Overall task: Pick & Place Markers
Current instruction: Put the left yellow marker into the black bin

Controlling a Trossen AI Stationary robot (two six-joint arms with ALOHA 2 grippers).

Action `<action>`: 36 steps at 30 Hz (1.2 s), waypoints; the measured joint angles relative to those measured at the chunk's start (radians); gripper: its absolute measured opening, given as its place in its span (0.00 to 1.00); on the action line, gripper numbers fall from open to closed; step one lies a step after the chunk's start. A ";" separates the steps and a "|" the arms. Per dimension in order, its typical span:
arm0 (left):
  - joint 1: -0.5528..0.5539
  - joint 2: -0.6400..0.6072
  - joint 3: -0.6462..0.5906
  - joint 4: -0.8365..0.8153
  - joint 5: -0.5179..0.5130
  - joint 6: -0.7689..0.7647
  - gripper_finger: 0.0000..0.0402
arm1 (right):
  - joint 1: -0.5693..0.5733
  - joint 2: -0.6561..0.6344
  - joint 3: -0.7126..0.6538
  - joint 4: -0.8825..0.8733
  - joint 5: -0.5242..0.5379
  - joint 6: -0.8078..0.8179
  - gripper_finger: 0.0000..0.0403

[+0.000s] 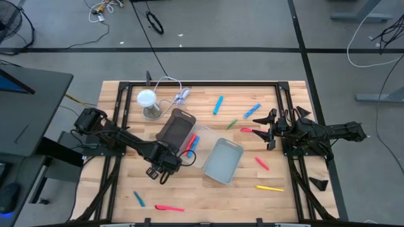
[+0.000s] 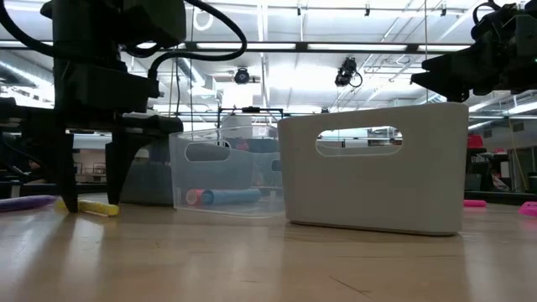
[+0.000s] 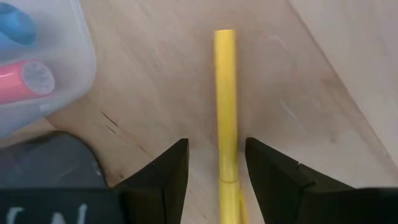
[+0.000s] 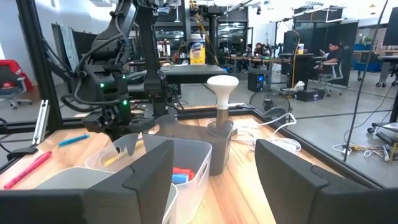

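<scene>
Your robot: two dark, jointed arms.
You see black wedge-shaped fingers (image 3: 171,177), looping black cables and a small green light.

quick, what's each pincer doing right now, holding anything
Left pincer: open, straddling the yellow marker on the table, not gripping it.
Right pincer: open, empty, hanging above the table on the right side.
</scene>
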 joint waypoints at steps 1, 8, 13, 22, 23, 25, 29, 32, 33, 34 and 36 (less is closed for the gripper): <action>-0.004 -0.002 -0.001 -0.003 0.000 0.002 0.41 | 0.000 0.000 0.000 0.000 0.000 0.000 0.57; -0.044 -0.003 -0.001 -0.008 0.028 -0.027 0.41 | 0.000 0.000 0.000 0.000 0.000 0.000 0.57; -0.070 -0.003 -0.002 -0.017 0.118 -0.066 0.41 | 0.000 0.000 0.000 0.000 0.000 0.000 0.57; -0.075 -0.005 -0.002 -0.018 0.112 -0.107 0.41 | 0.000 0.000 0.000 0.000 0.000 0.000 0.57; -0.075 -0.006 -0.002 -0.022 0.111 -0.107 0.41 | 0.000 0.000 0.000 0.000 0.000 0.000 0.57; -0.075 -0.007 -0.003 -0.025 0.110 -0.107 0.41 | 0.000 0.000 0.000 0.000 0.000 0.000 0.57; -0.075 -0.007 -0.003 -0.025 0.108 -0.107 0.41 | 0.000 0.000 0.000 0.000 0.000 0.000 0.57; -0.075 -0.008 -0.003 -0.024 0.107 -0.112 0.41 | 0.000 0.000 0.000 0.000 0.000 0.000 0.57; -0.075 -0.008 -0.003 -0.024 0.106 -0.113 0.41 | 0.000 0.000 0.000 0.000 0.000 0.000 0.57; -0.075 -0.009 -0.003 -0.025 0.106 -0.113 0.41 | 0.000 0.000 0.000 0.000 0.000 0.000 0.57; -0.075 -0.018 -0.003 -0.033 0.106 -0.114 0.41 | 0.000 0.000 0.000 0.000 0.000 0.000 0.57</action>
